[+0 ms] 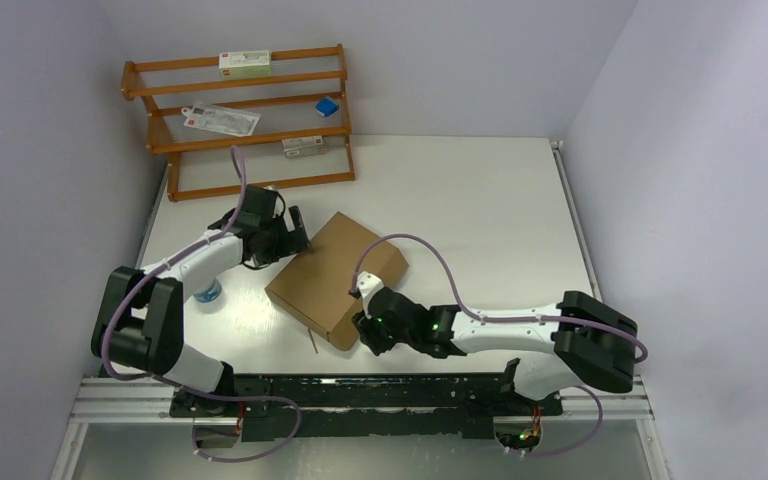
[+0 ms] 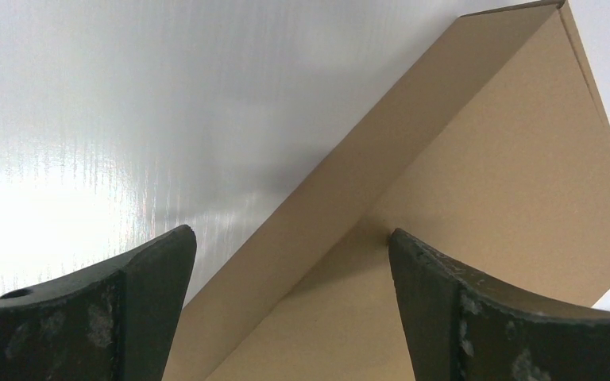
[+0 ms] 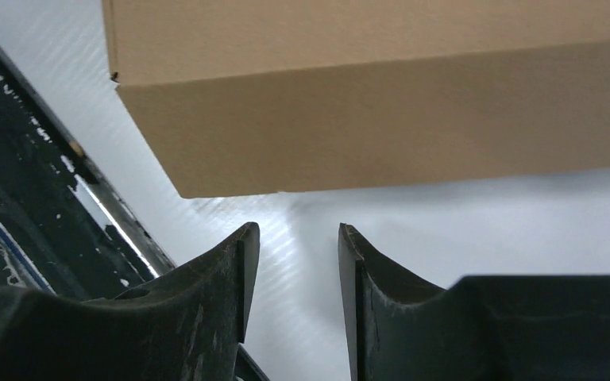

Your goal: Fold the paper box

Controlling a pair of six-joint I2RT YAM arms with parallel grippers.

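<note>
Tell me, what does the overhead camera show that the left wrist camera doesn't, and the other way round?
Only overhead: the orange wooden rack holding small white cartons and a blue block, plus the right gripper at the near corner of the plain brown cardboard box. Only left wrist: a close look at the box's folded top edge, framed by the left gripper, its dark fingers spread wide. Both: the box lying closed on the white table.

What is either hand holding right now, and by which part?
Nothing is held. The left hand is wide open at one edge of the box; the right hand is open just short of another side, with nothing in it.
</note>
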